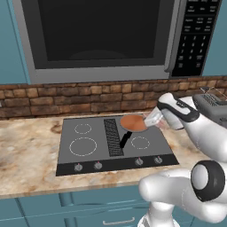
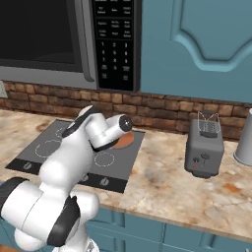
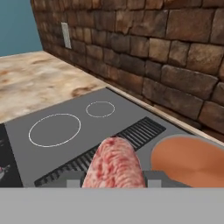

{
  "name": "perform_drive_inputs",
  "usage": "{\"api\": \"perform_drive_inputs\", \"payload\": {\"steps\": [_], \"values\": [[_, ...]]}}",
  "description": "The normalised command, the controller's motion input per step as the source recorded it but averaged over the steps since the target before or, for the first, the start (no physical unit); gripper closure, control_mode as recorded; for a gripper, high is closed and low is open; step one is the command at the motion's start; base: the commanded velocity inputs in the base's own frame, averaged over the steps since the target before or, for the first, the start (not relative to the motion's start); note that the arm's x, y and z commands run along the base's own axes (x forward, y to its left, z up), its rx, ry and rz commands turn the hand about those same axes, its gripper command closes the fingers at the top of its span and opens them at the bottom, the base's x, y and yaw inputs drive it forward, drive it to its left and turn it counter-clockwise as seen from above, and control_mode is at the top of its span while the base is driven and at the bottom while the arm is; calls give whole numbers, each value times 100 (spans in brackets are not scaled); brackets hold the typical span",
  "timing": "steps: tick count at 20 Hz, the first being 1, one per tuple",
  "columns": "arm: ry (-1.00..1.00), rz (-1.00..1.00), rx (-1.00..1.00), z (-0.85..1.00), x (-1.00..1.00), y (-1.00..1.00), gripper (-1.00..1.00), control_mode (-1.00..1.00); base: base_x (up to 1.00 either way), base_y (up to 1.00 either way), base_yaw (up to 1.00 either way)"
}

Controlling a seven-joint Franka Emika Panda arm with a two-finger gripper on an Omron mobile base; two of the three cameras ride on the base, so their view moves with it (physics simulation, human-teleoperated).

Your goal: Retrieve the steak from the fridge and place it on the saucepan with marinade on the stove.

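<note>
**Steak held over the stove, beside the saucepan**

While the arm reaches in from the right of the left base view, the stove (image 1: pixel 116 141) lies flat in the speckled counter (image 1: pixel 26 150), below the microwave (image 1: pixel 102 35) and in front of the brick wall (image 1: pixel 66 99). On its left half are two white ring burners, then the black centre grille, then the saucepan (image 1: pixel 133 123) on the back right burner, its short black handle pointing toward the front knobs. Just right of the pan, the gripper (image 1: pixel 156 119) hangs near the pan's rim.

Seen from the hand, the steak (image 3: pixel 114 164) rises between the two fingertips, which pinch it from either side; it shows against the grille behind it, with the copper inside of the saucepan (image 3: pixel 188 159) just to its right and not touching it.

Farther right on the counter, in the right base view, a grey toaster (image 2: pixel 204 147) stands well apart from the stove.
</note>
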Motion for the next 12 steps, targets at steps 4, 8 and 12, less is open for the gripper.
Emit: {"api": "perform_drive_inputs", "payload": {"steps": [4, 8, 12], "values": [[0, 4, 0, -42, 36, 0, 100, -100, 0, 0, 0], [0, 3, 0, -20, 34, 0, 100, -100, 0, 0, 0], [0, 1, 0, -1, 33, 0, 100, -100, 0, 0, 0]]}}
